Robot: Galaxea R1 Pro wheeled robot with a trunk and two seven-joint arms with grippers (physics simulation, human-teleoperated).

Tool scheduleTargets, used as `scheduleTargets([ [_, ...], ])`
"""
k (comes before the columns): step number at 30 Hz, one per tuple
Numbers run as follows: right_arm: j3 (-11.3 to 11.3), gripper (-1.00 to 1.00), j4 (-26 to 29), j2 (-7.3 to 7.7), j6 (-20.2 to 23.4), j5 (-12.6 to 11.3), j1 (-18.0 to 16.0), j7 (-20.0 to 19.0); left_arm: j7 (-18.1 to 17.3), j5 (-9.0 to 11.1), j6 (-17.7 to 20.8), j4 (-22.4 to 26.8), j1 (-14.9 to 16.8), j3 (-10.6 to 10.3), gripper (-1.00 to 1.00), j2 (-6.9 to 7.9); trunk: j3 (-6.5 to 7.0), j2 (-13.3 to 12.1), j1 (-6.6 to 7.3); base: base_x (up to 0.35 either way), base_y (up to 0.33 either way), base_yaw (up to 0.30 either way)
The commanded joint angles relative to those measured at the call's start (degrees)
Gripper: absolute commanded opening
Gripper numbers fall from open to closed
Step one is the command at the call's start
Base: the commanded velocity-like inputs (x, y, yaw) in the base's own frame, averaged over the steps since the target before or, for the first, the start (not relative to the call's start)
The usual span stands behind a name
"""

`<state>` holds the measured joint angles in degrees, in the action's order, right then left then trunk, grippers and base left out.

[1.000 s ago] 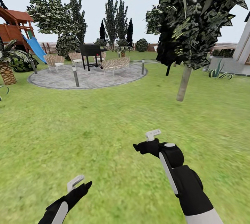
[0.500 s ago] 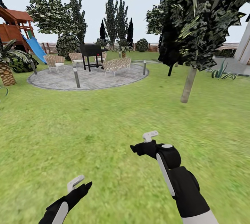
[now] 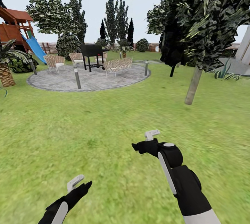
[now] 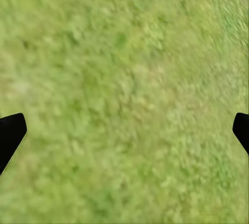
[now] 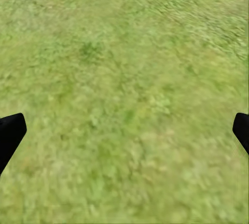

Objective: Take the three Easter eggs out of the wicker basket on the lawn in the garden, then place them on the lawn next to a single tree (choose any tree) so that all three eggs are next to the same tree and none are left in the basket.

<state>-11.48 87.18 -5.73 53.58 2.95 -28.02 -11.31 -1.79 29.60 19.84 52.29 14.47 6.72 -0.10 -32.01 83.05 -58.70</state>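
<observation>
I am out on the lawn (image 3: 104, 123), a wide stretch of green grass. The three Easter eggs and the wicker basket are out of view. A tree (image 3: 193, 86) with a pale straight trunk and a dark leafy crown stands ahead to the right. My left gripper (image 3: 81, 186) hangs low at the front left, open and empty. My right gripper (image 3: 140, 146) is held forward over the grass, also open and empty. In both wrist views the black fingertips (image 4: 11, 135) (image 5: 11, 133) sit far apart with only grass between them.
A grey gravel circle (image 3: 86, 78) lies ahead left with wicker chairs, a black grill (image 3: 91, 52) and short bollards. A playset with a blue slide (image 3: 34, 48) stands far left, beside a palm (image 3: 6, 68). A white house corner (image 3: 243, 50) is at the right, a fence behind.
The whole view has shifted: the pale-trunked tree has slid to the right and looks a little nearer. Both arms keep nearly the same pose, grippers still open.
</observation>
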Motion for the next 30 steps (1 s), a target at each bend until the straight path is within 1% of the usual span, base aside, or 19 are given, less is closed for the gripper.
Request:
scheduleTargets([
  [1, 0.02, 1.0, 0.08, -0.02, 0.11, 0.31, -0.13, -0.27, -0.19, 0.39, 0.35, 0.03, 0.03, 0.13, 1.0, -0.01, -0.06, 0.03, -0.03, 0.259, 0.183, 0.0],
  [9, -0.03, 1.0, 1.16, -0.08, -0.77, 0.34, -0.82, -0.21, -0.15, 0.37, 0.31, 0.04, 0.03, 0.13, 1.0, 0.01, -0.06, 0.03, -0.03, 0.259, 0.183, 0.0],
  [20, -0.06, 1.0, 4.08, -0.28, -0.78, 0.24, -1.19, -0.39, 0.66, 0.06, -0.09, 0.01, 0.18, 0.01, 1.0, -0.21, -0.06, 0.03, -0.03, 0.26, 0.182, 0.0],
  [30, -0.28, 1.0, 5.08, -0.47, -0.36, 0.22, -1.16, -0.34, 0.53, 0.1, 0.06, 0.01, 0.2, -0.33, 1.0, -0.29, -0.06, 0.03, -0.03, 0.261, 0.181, 0.0],
])
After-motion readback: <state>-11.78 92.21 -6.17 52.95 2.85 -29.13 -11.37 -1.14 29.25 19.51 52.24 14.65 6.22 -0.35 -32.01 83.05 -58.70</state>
